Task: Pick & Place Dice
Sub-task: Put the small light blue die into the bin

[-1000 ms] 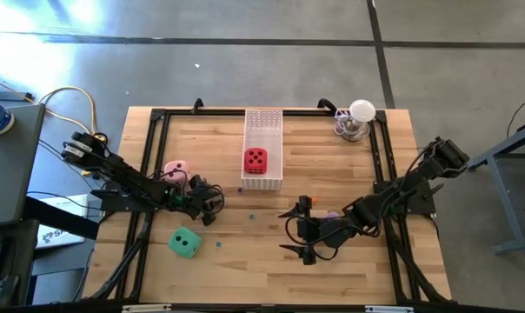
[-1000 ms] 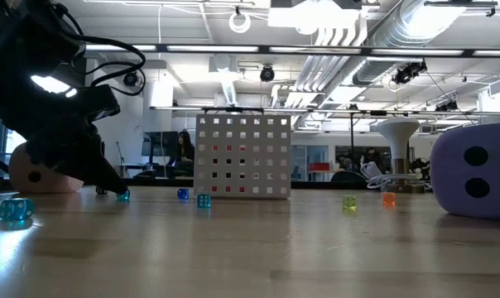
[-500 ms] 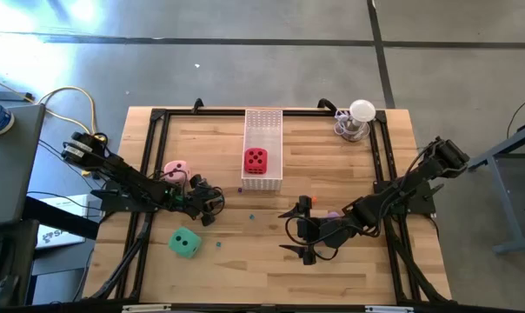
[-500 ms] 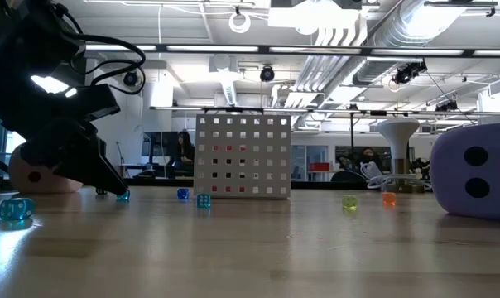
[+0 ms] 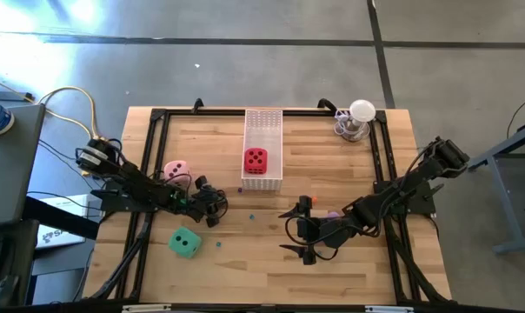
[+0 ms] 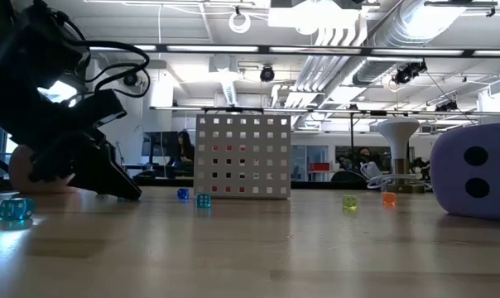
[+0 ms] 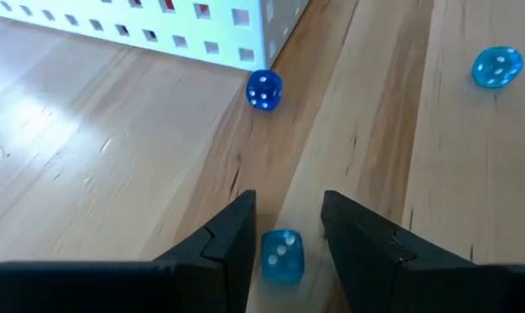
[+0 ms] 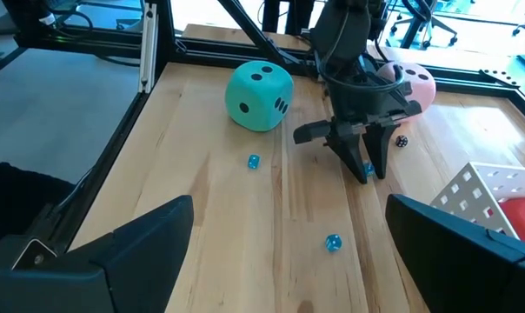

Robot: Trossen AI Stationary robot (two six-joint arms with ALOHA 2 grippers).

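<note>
My left gripper [image 7: 289, 209] is open and low over the table, its fingers on either side of a small clear blue die [image 7: 282, 256] without touching it; it also shows in the high view [image 5: 213, 210]. The pink die [image 5: 176, 170] rests behind that arm and the green die [image 5: 185, 243] sits near the table's near-left part. The red die [image 5: 255, 160] lies in the white perforated tray [image 5: 263, 122]. The purple die [image 5: 332, 214] rests on the table, partly under my right arm. My right gripper [image 5: 290, 232] is wide open at mid-table and touches nothing.
Small dice lie scattered on the wood: a dark blue one [image 7: 264, 89] by the tray wall, a light blue one [image 7: 497, 67], and a yellow-green [image 6: 349, 201] and an orange one [image 6: 389, 199]. A white lamp-like stand [image 5: 359, 117] is at the far right corner. A black frame [image 5: 158, 117] borders the table.
My left arm has reached a little toward the table's right and tipped its gripper down lower to the wood, so its fingers now stand around the small blue die. My right arm and the large dice have kept still.
</note>
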